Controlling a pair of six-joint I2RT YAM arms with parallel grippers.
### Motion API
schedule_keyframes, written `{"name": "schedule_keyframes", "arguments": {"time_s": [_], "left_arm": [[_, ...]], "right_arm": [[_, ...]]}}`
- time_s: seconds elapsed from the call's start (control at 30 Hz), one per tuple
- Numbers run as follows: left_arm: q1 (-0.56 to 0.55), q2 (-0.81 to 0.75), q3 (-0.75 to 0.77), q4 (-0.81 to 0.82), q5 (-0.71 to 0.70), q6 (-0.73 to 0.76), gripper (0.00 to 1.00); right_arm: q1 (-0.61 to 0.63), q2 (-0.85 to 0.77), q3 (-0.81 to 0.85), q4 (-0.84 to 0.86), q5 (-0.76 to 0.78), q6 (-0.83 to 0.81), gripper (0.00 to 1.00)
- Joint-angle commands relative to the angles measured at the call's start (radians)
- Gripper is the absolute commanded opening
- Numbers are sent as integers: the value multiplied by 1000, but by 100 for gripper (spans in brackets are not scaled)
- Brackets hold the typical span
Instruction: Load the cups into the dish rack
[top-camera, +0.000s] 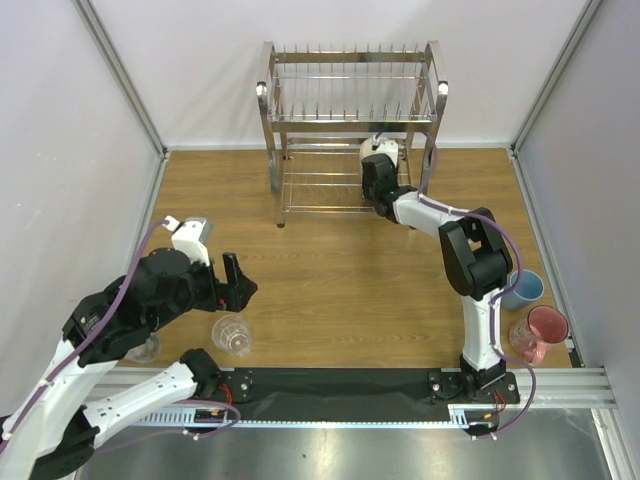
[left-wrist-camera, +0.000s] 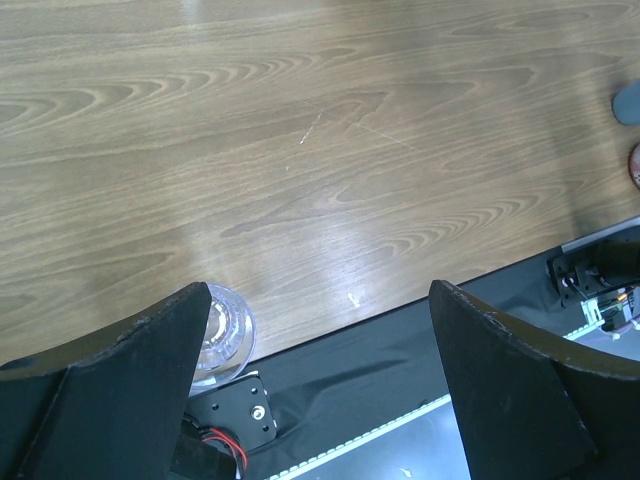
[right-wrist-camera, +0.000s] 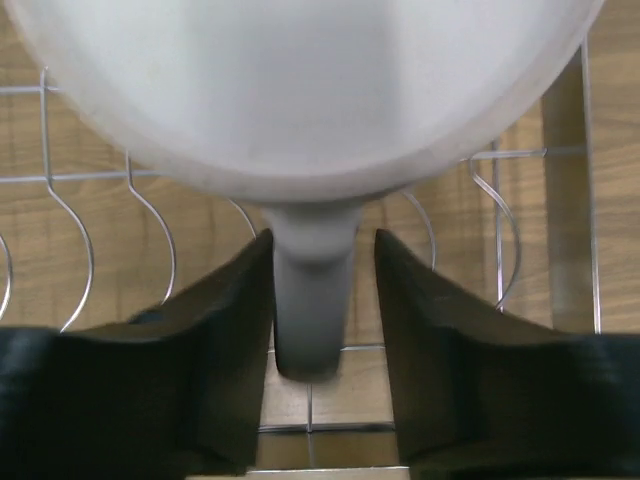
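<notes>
Cream mug (top-camera: 378, 149) sits upper middle of frame, over the lower tier of the dish rack (top-camera: 271, 130), handle pointing straight back into the right end effector (right-wrist-camera: 322, 250) that's opening around it, left end effector (left-wrist-camera: 320, 290) wide open down at lower left.

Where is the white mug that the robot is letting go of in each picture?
Top external: the cream mug is far middle, at the dish rack's lower tier, being let go by the right gripper.
Left wrist: not in it.
Right wrist: it fills the top, handle between the fingers.
Shared landmark: the rack's wires, seen in both mug views.
</notes>
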Motion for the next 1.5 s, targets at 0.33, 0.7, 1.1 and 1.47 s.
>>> {"name": "schedule_keyframes", "arguments": {"time_s": [0.33, 0.7, 1.1, 1.47], "left_arm": [[5, -12, -1, 58, 27, -26, 96], [5, -44, -37, 58, 22, -149, 96], [7, -21, -21, 9, -55, -336, 100], [7, -37, -64, 11, -46, -451, 100]], "right_arm": [[-4, -109, -23, 19, -33, 15, 75], [52, -255, -161, 7, -85, 8, 77], [168, -436, -332, -39, -128, 25, 80], [253, -643, -574, -90, -242, 145, 79]]}}
